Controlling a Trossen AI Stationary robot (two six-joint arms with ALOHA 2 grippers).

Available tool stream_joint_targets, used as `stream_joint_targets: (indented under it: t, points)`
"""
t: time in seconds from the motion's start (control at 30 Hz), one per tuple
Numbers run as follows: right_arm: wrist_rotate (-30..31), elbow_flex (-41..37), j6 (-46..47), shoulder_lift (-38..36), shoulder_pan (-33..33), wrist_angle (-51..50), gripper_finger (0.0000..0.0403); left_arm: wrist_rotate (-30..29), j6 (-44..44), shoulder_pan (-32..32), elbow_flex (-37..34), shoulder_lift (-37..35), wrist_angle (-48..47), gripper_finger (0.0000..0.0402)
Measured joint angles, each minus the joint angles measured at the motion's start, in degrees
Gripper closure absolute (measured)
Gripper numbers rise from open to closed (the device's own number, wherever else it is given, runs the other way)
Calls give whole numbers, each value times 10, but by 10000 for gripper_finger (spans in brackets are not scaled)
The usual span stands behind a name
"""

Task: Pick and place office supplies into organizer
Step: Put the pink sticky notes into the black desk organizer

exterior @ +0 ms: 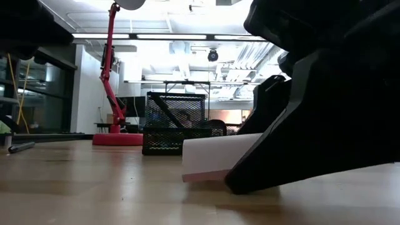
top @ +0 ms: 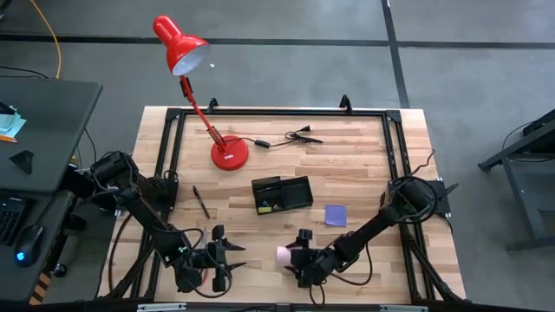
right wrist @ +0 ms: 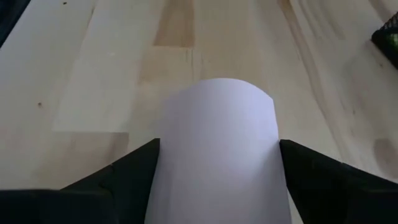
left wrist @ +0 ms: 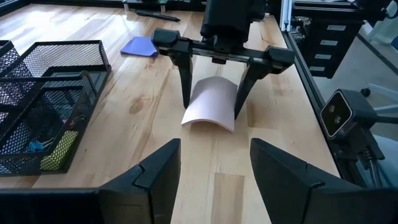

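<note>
We had the right gripper [top: 290, 256] down at the near edge of the table [top: 364, 165], its fingers [left wrist: 185, 81] set on either side of the pink pad [left wrist: 211, 103]. The pad lay between them, and its top sheets were bowed up into an arch, so the fingers were already pressing its two side edges. We took that as a grip just forming on the pad, not yet a firm one.

Our left gripper [top: 227, 257] waited just to the left of it, also near the front edge, with its fingers apart and nothing between them.

The organizer [top: 282, 194] stood farther back, about mid-table, and well apart from the pad. The purple pad [top: 336, 215] lay flat to its right and a pen [top: 200, 201] to its left. The lamp [top: 195, 78] stood at the far left with the cable [top: 290, 137] beside it.

We judged the pad light and soft: a stack of thin sheets that buckles under a sideways squeeze, as the arch showed. A hard pinch could crease it or fan the loose sheets. We thought it best held low on the stack's edges, where the glued block is stiffest, and with light force. The lift itself should have cost little effort.
</note>
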Motion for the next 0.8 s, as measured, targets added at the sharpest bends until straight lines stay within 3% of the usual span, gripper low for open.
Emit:
stream_joint_targets:
  t: [0.37,0.6,0.8]
  points:
    - [50,-2,-48,-65,2,-57,103,0,0,0,0,0,0,218]
    - [92,-1,-44,-114,-2,-167,103,0,0,0,0,0,0,218]
    - [88,-1,-48,-144,-11,-228,103,0,0,0,0,0,0,218]
